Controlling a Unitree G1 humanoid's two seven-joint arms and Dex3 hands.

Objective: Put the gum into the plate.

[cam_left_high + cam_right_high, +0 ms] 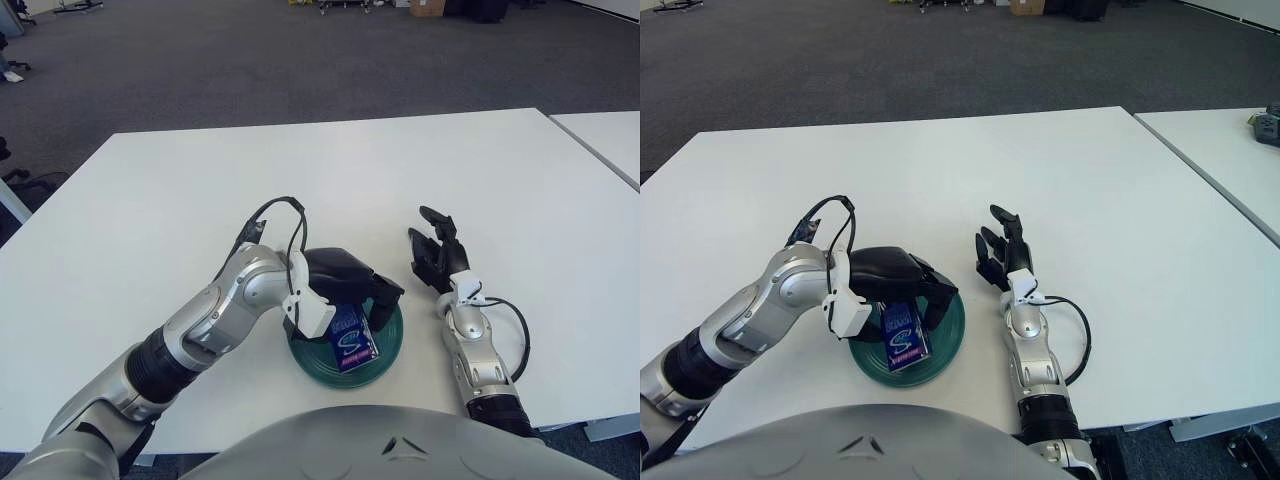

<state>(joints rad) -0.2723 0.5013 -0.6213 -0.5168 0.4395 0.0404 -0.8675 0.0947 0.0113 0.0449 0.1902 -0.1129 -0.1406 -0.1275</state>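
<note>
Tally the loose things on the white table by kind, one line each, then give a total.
Gum pack, blue, held over the plate in the left robot hand: 1
Plate, dark green: 1
Total: 2
The right robot hand shows to the right of the plate, holding nothing.
</note>
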